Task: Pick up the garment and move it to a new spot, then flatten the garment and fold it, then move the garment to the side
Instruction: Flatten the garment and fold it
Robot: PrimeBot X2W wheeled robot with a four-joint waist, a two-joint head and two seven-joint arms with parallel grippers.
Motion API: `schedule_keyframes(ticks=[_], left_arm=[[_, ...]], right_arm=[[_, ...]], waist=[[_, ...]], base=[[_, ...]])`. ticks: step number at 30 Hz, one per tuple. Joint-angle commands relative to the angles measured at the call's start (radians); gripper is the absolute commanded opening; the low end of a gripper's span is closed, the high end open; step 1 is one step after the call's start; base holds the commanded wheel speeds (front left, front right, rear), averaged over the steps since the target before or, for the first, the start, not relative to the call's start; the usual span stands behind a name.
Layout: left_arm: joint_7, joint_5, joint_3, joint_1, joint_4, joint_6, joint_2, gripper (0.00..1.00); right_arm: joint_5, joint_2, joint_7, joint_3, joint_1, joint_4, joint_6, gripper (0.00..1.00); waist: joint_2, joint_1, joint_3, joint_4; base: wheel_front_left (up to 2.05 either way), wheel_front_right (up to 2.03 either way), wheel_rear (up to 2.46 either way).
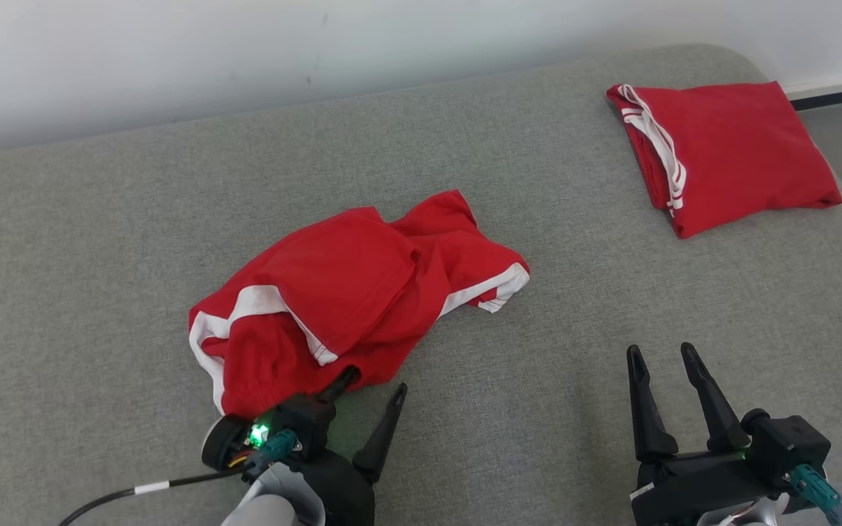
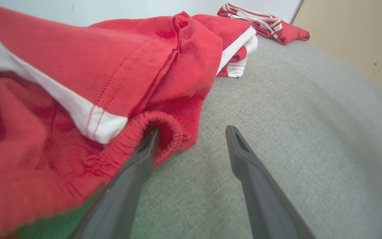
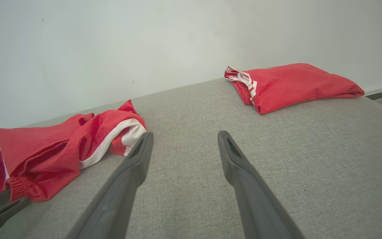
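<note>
Holding our left gripper (image 2: 191, 130) open, we have one finger (image 2: 144, 156) under the red shorts' (image 2: 118, 66) waistband (image 2: 134, 129), the other beside it.

Left gripper (image 1: 376, 380) low at head view's left, two dark fingers (image 1: 384, 427) spread wide, angled up and rightward, pale forearm (image 1: 275, 504) beneath; right gripper (image 1: 661, 349) at lower right, fingers parted, pointing up
</note>
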Motion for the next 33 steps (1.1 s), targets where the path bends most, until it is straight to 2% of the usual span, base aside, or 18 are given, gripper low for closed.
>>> schedule_keyframes(ticks=[1,2,3,4,10,21,27,33], left_arm=[[-0.003,-0.004,0.012,-0.024,0.020,0.001,-0.004,0.89],[-0.003,-0.004,0.012,-0.024,0.020,0.001,-0.004,0.89],[-0.003,-0.004,0.016,-0.031,0.028,0.001,-0.007,0.19],[-0.003,-0.005,0.016,-0.036,0.031,0.001,-0.013,0.00],[-0.003,0.014,0.037,-0.019,-0.037,0.001,-0.020,0.00],[-0.003,0.030,0.098,0.153,-0.317,0.005,0.028,0.00],[0.024,-0.017,0.139,0.296,-0.450,0.057,0.083,0.00],[0.037,-0.051,0.185,0.414,-0.505,0.111,0.131,0.00]], right_arm=[[0.005,-0.001,-0.008,0.000,-0.006,0.004,-0.003,1.00],[0.005,-0.001,-0.008,0.000,-0.006,0.004,-0.003,1.00],[0.003,-0.001,-0.009,0.000,-0.006,0.005,-0.003,1.00],[0.002,-0.001,-0.010,-0.002,-0.003,0.006,-0.003,1.00],[0.002,0.000,-0.011,-0.027,0.022,0.009,-0.003,1.00],[0.008,0.001,-0.012,-0.047,0.060,0.009,-0.003,1.00],[0.009,0.003,-0.011,-0.064,0.073,0.001,-0.003,1.00],[0.009,0.003,-0.006,-0.064,0.072,0.001,-0.003,1.00]], waist=[[-0.0001,-0.0001,-0.002,-0.008],[-0.0001,-0.0001,-0.002,-0.008],[-0.0001,-0.0001,-0.004,-0.009],[-0.0001,-0.0001,-0.008,-0.008],[-0.0001,-0.0001,-0.041,0.033],[-0.0001,-0.0001,-0.107,0.208],[-0.0001,-0.0001,-0.104,0.257],[-0.0001,-0.0001,-0.096,0.261]], base=[[0.00,0.00,0.00],[0.00,0.00,0.00],[0.00,0.00,0.00],[0.00,0.00,0.00],[0.00,0.00,0.00],[0.00,0.00,0.00],[0.00,0.00,0.00],[0.00,0.00,0.00]])
